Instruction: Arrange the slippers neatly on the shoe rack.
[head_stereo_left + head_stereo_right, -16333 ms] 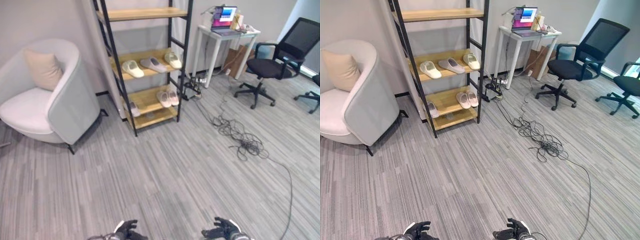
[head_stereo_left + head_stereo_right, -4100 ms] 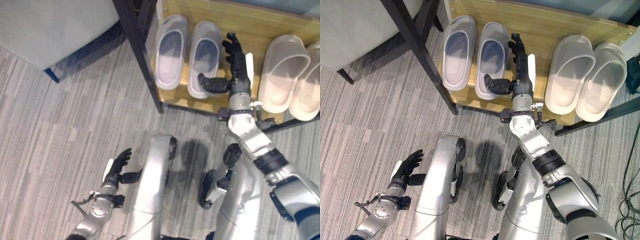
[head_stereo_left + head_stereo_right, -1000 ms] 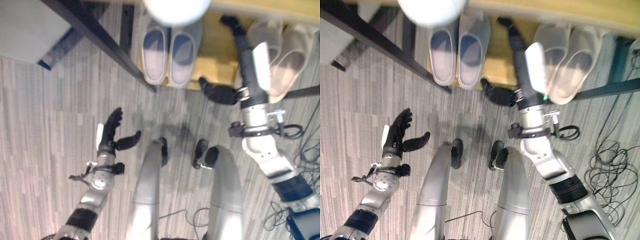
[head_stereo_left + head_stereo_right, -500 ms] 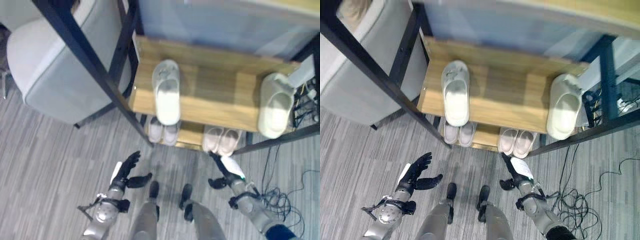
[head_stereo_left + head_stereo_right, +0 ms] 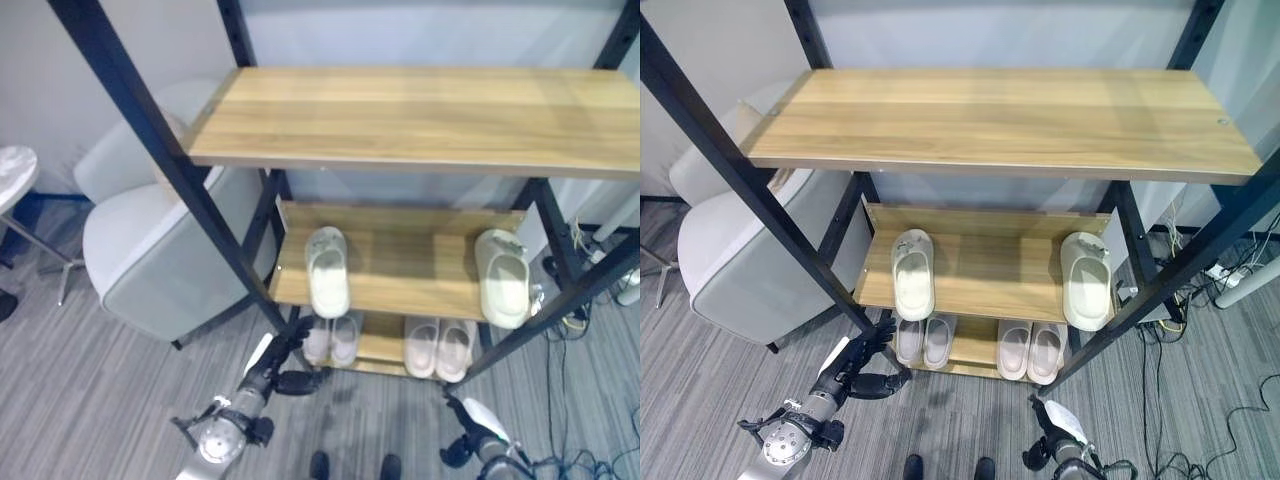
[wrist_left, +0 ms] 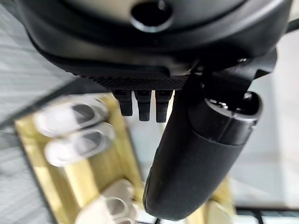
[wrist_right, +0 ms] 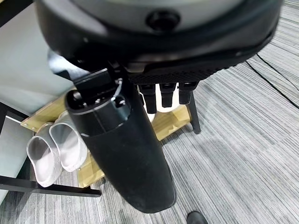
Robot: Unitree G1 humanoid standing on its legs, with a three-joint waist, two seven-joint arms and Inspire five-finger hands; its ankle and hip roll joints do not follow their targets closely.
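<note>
The shoe rack (image 5: pixel 420 115) has a black frame and wooden shelves; its top shelf is bare. On the middle shelf a white slipper (image 5: pixel 327 283) lies at the left and a cream slipper (image 5: pixel 503 290) at the right, far apart. The bottom shelf carries a pale grey pair (image 5: pixel 331 342) and a pinkish pair (image 5: pixel 440 348), each side by side. My left hand (image 5: pixel 275 368) is open, low in front of the rack's left post, holding nothing. My right hand (image 5: pixel 470 425) is open in front of the rack's right end, also holding nothing.
A grey armchair (image 5: pixel 150 260) stands close to the rack's left side, with a round white side table (image 5: pixel 15 175) beyond it. Cables and a plug strip (image 5: pixel 590 310) lie on the carpet to the right of the rack.
The camera has lifted from the bottom shelf to the whole rack. My right hand has come out of the bottom shelf and now hangs low. The slippers have not moved.
</note>
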